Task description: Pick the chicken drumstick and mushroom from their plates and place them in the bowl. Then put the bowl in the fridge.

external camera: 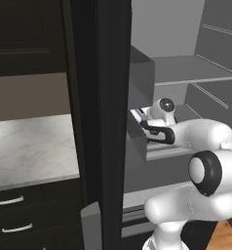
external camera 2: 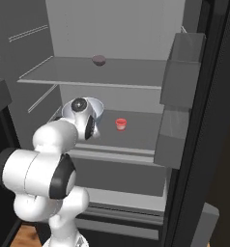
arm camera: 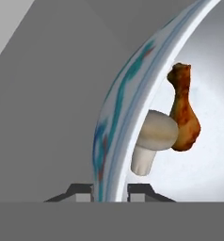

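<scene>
**Bowl rim between the fingertips, on the fridge shelf**

The gripper stands narrow, one tip on each side of the bowl wall, which runs straight ahead of the hand. Whether the tips press the rim or have just let go is hard to tell. Beyond the rim, inside, lie the mushroom and drumstick, touching. The arm hides most of the bowl from the base.

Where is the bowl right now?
The bowl sits on the fridge's middle shelf, on the left in the right base view, left of a small red cup, with the mushroom and drumstick inside.
</scene>
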